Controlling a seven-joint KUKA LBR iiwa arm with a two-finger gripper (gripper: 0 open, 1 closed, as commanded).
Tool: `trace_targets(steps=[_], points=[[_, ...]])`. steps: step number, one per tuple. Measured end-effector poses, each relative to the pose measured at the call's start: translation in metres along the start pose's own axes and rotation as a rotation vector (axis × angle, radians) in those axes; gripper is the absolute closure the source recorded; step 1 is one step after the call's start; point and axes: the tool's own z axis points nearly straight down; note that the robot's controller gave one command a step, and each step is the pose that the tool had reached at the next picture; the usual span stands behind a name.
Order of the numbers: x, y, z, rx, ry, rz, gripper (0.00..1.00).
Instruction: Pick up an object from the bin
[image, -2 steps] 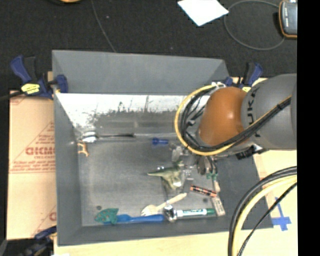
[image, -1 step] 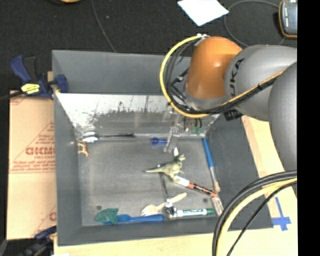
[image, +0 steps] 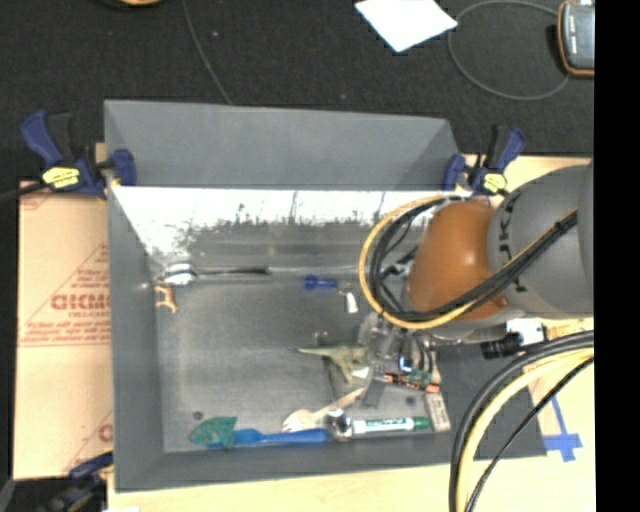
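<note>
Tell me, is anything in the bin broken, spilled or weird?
Nothing stands out. The blue toothbrush, white fork and marker just lie loose along the near wall, the spoon by the far one. No spill or breakage shows.

An olive-green toy dinosaur, with a long thin tail, lay just beside the gripper, on its view-left side. Its thin tip pointed away from the tool; whether its near end touched the tool could not be told.
</note>
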Motion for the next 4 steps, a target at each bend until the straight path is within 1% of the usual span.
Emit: trace_targets(steps=[1, 2, 3, 4], points=[[0.001, 0.028, 0.028, -0.017, -0.037, 0.244, 0.00], [-0.004, 0.025, 0.027, -0.007, -0.022, 0.098, 1.00], [-0.004, 0.025, 0.027, -0.007, -0.022, 0.098, 1.00], [-0.001, 0.024, 0.001, -0.004, -0.011, 0.096, 1.00]])
